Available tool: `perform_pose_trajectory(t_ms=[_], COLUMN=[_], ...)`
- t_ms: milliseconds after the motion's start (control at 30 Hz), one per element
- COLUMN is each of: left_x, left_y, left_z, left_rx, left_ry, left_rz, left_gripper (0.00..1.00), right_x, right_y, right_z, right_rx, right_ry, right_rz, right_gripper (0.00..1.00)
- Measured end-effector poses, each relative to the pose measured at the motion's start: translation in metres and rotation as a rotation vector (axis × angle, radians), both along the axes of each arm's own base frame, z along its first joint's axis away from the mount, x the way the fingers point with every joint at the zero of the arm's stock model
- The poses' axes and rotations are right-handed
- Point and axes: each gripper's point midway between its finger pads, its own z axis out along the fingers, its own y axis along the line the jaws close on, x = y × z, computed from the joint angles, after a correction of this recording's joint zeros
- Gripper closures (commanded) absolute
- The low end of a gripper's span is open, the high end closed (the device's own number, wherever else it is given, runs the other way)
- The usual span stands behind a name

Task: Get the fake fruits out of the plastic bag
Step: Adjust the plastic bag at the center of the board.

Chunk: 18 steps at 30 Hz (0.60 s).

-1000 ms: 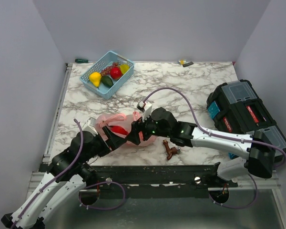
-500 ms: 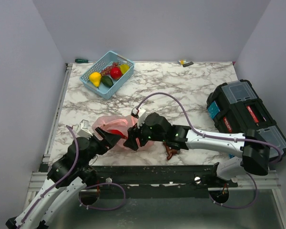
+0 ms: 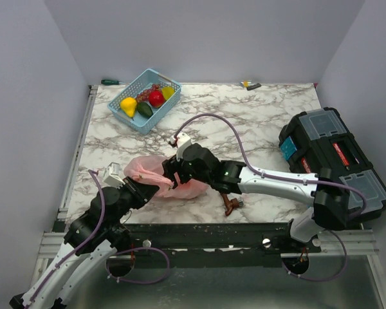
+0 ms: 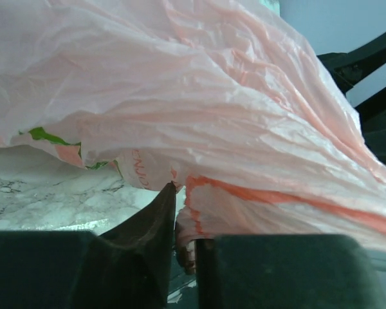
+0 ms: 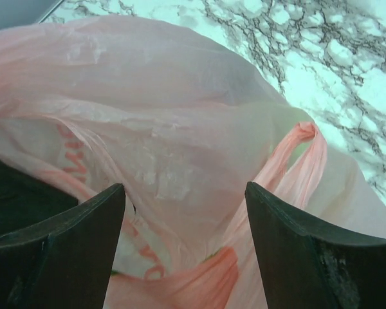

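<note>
My left tool (image 3: 148,188) is clenched on a fold of the plastic bag (image 3: 148,168). In my left wrist view the two dark fingers (image 4: 135,257) stand almost together with pink film pinched in the slit between them. My right tool (image 5: 183,193) is released, its fingers spread wide at 9 and 3 o'clock of its own view. The bag bulges between them and one twisted loop handle (image 5: 302,148) rises at 2 o'clock. There is red lettering on the film in both wrist views (image 4: 140,168), but it is creased and I cannot read it. A green patch (image 4: 42,135) shows through at 9 o'clock, and I cannot tell whether it is print or fruit. The toolbox (image 3: 328,151) at 3 o'clock of the tabletop (image 3: 244,116) carries a red label too small to read. The bag lies at 7 o'clock on the tabletop, with a brown metal piece (image 3: 231,205) just beside it toward 5 o'clock. At 11 o'clock the basket (image 3: 164,82) holds fake fruits (image 3: 156,98): a red one, a yellow one and a dark green one. Half a second ago a red fruit showed in the bag's mouth between my tools. Now only pink film shows there, and my right tool has moved toward 10 o'clock, over the bag's top.
</note>
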Motion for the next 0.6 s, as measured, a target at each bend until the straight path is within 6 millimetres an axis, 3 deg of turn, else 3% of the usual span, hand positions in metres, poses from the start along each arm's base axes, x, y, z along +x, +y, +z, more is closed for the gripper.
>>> perform_pose_trajectory(t_ms=[200, 433, 500, 600], left_x=[-0.001, -0.003, -0.003, -0.003], left_y=[-0.005, -0.009, -0.011, -0.013], left_z=[-0.002, -0.005, -0.005, -0.007], left_rx=[0.017, 0.055, 0.064, 0.079], left_ry=[0.004, -0.003, -0.004, -0.001], left_rz=[-0.032, -0.079, -0.09, -0.105], left_gripper=[0.96, 1.0, 1.0, 1.0], right_x=[0.011, 0.004, 0.003, 0.007], right_y=[0.014, 0.018, 0.02, 0.025], right_z=[-0.014, -0.022, -0.022, -0.022], right_rx=[-0.064, -0.083, -0.084, -0.071], right_ry=[-0.022, -0.026, -0.035, -0.057], right_rz=[0.007, 0.059, 0.069, 0.064], right_gripper=[0.22, 0.16, 0.21, 0.39])
